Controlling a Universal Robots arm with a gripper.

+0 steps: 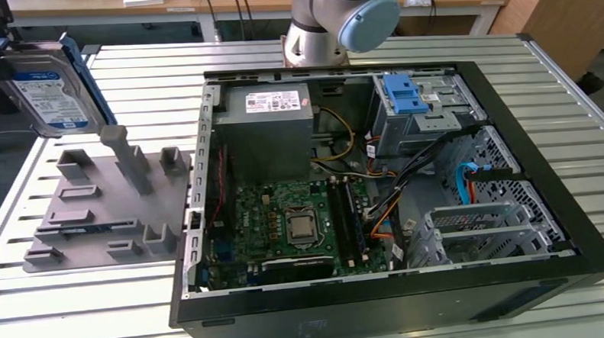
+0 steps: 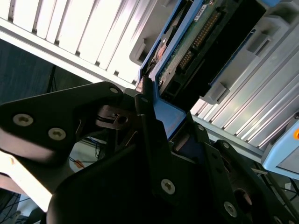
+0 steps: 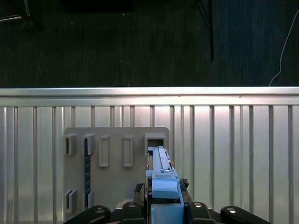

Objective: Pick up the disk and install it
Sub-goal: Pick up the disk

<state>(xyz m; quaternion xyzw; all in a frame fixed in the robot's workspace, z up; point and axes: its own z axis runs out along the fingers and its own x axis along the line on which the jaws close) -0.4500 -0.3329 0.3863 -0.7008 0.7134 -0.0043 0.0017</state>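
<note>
Disk: the flat silver-metal hard drive with blue side rails hung upright, clear above the slatted metal table, near its far corner at the exterior view's left.
Gripper: the black gripper pinched the drive across its thickness, likely to carry it edge-on.
Below: a grey slotted holder plate.
In the way: the open black computer case had cables crossing beside the blue-latched drive cage.

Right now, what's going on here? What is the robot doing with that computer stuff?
The robot arm's gripper is shut on the disk and holds it on edge in the air, with the fingers pressing on its flat faces. In the exterior view, the disk hangs above the grey holder plate, which sits on the exterior view's left of the open computer case. The disk is not in the case yet.
</note>
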